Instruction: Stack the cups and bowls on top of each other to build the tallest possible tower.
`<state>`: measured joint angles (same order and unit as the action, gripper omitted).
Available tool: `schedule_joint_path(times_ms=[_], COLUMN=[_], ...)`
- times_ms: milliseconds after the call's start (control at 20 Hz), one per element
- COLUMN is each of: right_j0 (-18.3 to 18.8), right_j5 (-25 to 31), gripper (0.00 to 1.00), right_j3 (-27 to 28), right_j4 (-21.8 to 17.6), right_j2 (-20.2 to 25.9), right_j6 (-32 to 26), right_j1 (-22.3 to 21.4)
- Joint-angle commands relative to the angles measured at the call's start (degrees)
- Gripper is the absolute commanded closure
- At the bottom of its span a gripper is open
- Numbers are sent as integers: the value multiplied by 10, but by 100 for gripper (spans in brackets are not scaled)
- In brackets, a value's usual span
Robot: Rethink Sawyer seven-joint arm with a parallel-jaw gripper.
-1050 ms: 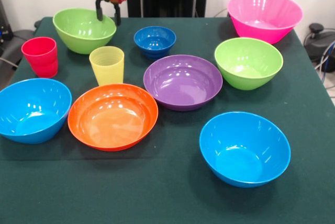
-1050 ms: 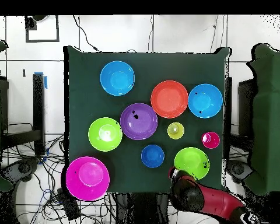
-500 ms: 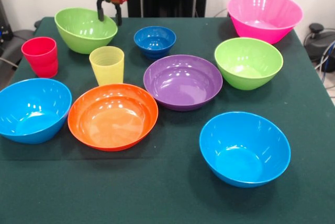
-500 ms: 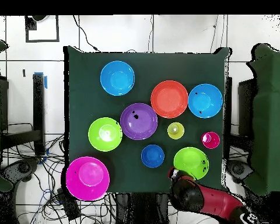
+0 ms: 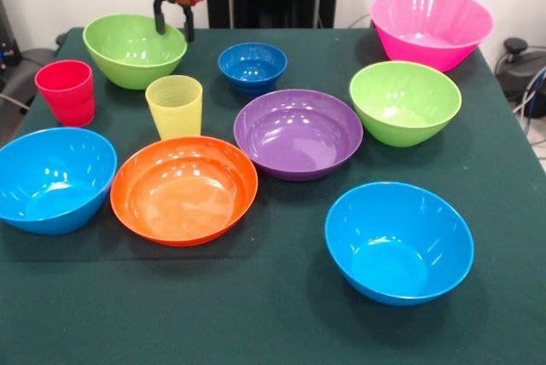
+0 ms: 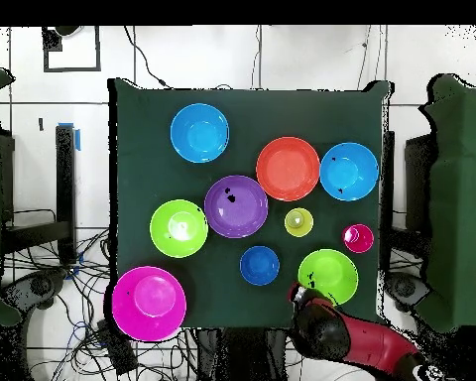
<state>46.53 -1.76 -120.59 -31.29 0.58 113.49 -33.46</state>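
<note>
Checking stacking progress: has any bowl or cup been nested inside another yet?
No. In the overhead view all the bowls and both cups sit singly on the table, none inside another; the tower is not begun.

The green cloth table [image 5: 281,314] lies bare along its near edge in the front view, giving wide room. The middle is crowded: orange bowl [image 5: 184,189], purple bowl [image 5: 298,133] and yellow cup [image 5: 175,106] sit close together, leaving narrow gaps. A broader lane runs between the small dark blue bowl [image 5: 252,67] and the pink bowl [image 5: 431,27].
</note>
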Motion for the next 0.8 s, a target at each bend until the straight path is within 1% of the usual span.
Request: schedule_joint_path(times_ms=[50, 150, 800], right_j0=[19, 23, 15], right_j5=[67, 71, 76], gripper=[0, 0, 0], right_j3=[17, 18, 25], right_j4=[-17, -18, -16], right_j2=[83, 88, 90], right_j6=[-7, -9, -5], right_j1=[-4, -2, 7])
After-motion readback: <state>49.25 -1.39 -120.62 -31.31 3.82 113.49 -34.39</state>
